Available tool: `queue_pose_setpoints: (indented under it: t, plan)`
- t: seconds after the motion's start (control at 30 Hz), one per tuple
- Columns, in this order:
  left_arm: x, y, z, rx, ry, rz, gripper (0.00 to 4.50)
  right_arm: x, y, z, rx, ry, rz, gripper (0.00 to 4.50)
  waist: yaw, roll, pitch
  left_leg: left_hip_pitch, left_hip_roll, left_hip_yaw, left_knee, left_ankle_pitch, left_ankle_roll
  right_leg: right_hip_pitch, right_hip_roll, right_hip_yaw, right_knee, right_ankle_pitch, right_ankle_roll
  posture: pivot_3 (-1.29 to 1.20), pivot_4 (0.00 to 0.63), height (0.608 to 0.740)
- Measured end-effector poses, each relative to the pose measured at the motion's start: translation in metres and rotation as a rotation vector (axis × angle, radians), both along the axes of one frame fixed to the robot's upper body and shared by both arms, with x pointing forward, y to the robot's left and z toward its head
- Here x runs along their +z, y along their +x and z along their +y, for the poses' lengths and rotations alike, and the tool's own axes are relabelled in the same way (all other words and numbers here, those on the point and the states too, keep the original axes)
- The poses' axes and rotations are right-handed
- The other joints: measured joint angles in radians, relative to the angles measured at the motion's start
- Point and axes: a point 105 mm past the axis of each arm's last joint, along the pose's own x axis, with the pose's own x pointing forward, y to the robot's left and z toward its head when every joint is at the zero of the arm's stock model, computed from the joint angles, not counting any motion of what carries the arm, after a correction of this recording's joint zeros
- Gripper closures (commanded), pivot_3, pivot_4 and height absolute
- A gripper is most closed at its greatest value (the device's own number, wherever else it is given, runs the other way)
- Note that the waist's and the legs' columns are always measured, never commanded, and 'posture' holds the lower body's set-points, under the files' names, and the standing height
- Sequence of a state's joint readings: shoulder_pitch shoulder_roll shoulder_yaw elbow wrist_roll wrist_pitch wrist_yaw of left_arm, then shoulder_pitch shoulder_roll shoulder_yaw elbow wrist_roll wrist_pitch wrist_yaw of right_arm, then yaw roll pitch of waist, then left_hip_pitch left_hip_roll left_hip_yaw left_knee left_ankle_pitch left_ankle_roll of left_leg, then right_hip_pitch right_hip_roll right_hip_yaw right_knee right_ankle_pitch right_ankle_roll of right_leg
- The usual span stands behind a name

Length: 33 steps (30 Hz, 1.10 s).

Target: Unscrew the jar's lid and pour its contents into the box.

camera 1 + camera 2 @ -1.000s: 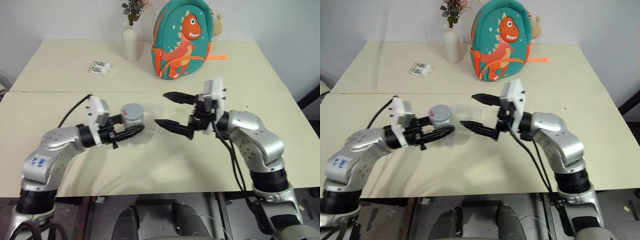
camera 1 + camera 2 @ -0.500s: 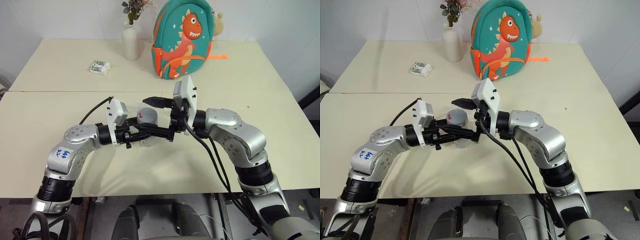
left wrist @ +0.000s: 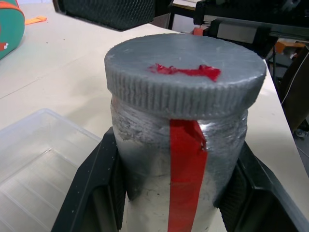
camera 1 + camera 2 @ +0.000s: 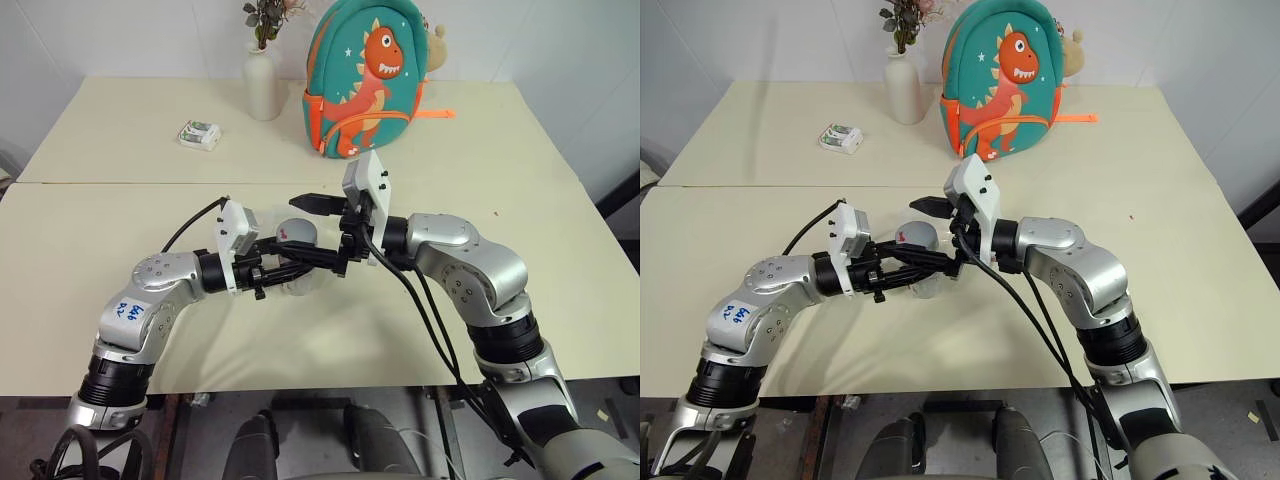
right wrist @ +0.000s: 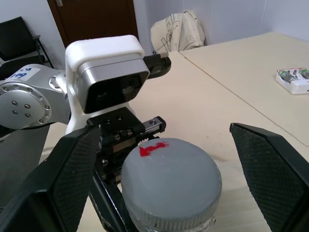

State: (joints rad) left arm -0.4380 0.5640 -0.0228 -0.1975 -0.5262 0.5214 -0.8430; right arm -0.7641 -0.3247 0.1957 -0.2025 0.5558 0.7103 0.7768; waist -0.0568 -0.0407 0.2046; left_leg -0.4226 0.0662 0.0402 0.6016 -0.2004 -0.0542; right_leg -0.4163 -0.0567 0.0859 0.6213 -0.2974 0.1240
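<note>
In the head views, the jar (image 4: 296, 243) is held upright above the pale surface (image 4: 560, 260) by the left gripper (image 4: 293, 262), whose jaws are clamped on its body. The grey lid (image 4: 298, 231) is seated on the jar. The right gripper (image 4: 322, 234) reaches in from the right with its jaws spread wide, one finger beyond the lid and one on the near side, the lid lying between them; contact cannot be told. The clear box (image 4: 312, 283) lies on the surface directly beneath the jar and is largely hidden by it. Compared with a second ago, both arms have been drawn together toward the middle, so that the open jaws now straddle the lid where they were earlier apart from the jar. Over the last half second little has changed. Handwritten blue marks are seen on a sticker (image 4: 127, 309) on the left forearm, but they cannot be read. A dinosaur backpack (image 4: 368, 78), a white vase (image 4: 262, 84) and a small white-and-green packet (image 4: 200, 135) stand at the back.

In the left wrist view, the jar (image 3: 181, 159) is gripped on both sides by the black fingers (image 3: 96, 193). A red tape strip (image 3: 186, 183) runs down its side and a red mark lies on the lid (image 3: 186, 72). The box (image 3: 43, 150) is seen just beside.

In the right wrist view, the lid (image 5: 171, 179) sits between the two wide-set fingers (image 5: 270, 169).
</note>
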Motion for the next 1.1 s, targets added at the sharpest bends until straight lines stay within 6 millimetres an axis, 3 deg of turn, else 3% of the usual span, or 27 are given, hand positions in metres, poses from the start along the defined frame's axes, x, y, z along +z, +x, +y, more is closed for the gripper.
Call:
queue_pose_setpoints:
  t: [0.37, 0.57, 0.9, 1.1]
  plan:
    - [0.002, -0.001, -0.001, -0.002, -0.002, -0.008, 2.49, -0.004, -0.001, 0.000, 0.014, -0.015, 0.024, 0.00, 0.000, 0.000, 0.000, 0.000, 0.000, 0.000, 0.000, 0.000, 0.000, 0.000, 0.000, 0.000, 0.000, 0.000, 0.000, 0.00, 0.150, 0.740]
    - [0.004, -0.002, -0.003, -0.007, -0.005, -0.019, 2.49, -0.006, 0.001, 0.001, 0.010, -0.020, 0.029, 1.92, 0.000, 0.000, 0.000, 0.000, 0.000, 0.000, 0.000, 0.000, 0.000, 0.000, 0.000, 0.000, 0.000, 0.000, 0.000, 0.00, 0.150, 0.740]
    - [0.005, -0.004, -0.001, -0.024, 0.004, -0.033, 2.49, -0.006, 0.001, 0.002, 0.047, -0.009, 0.015, 1.93, 0.000, 0.000, 0.000, 0.000, 0.000, 0.000, 0.000, 0.000, 0.000, 0.000, 0.000, 0.000, 0.000, 0.000, 0.000, 0.00, 0.150, 0.740]
    - [0.015, -0.017, -0.005, -0.197, 0.033, -0.098, 2.49, 0.003, -0.014, -0.006, 0.260, -0.035, -0.054, 1.93, 0.000, 0.000, 0.000, 0.000, 0.000, 0.000, 0.000, 0.000, 0.000, 0.000, 0.000, 0.000, -0.001, 0.000, 0.000, 0.00, 0.150, 0.740]
